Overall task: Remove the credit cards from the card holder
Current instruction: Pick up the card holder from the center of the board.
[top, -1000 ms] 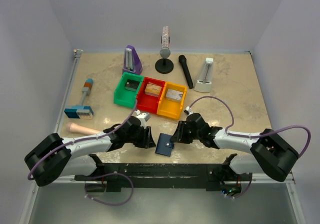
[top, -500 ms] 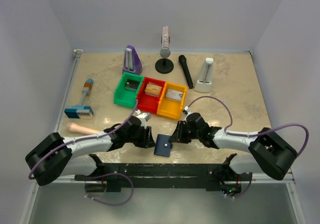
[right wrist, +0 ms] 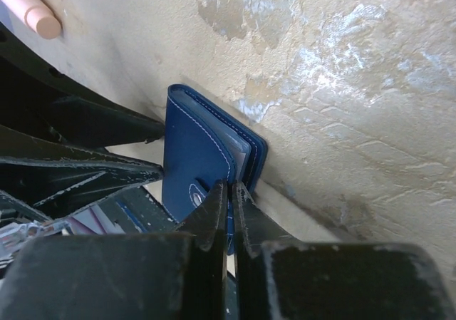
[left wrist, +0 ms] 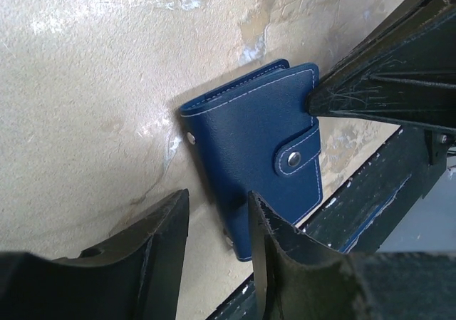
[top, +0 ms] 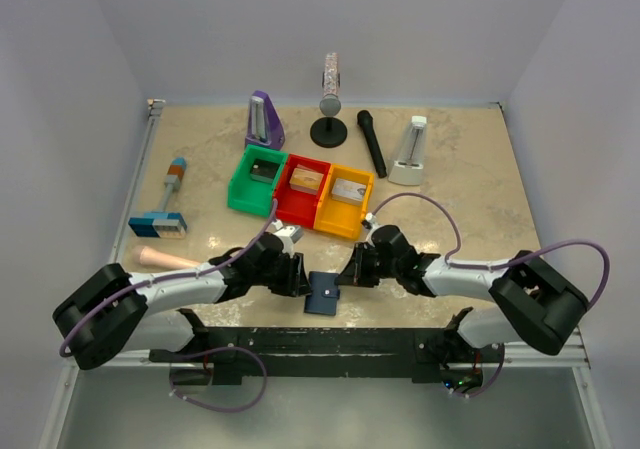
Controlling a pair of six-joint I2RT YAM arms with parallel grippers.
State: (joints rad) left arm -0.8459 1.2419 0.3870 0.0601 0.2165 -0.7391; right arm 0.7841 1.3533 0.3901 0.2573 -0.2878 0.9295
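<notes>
Pressing the right gripper [right wrist: 229, 186] fingers together, tips against the edge of the wallet [left wrist: 256, 163] beside its snapped strap [left wrist: 296, 156]. Holding the left gripper [left wrist: 217, 206] fingers spread, wallet just ahead of them, one finger overlapping its near edge. Lying closed and flat on the table [top: 450, 169] between both grippers, pale inner layers showing at one side.

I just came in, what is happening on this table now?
Both arms work on the card holder, a blue wallet lying flat. The left gripper is open at one side of it. The right gripper is shut, its tip against the opposite side. The snap strap is fastened and no card is out.
</notes>
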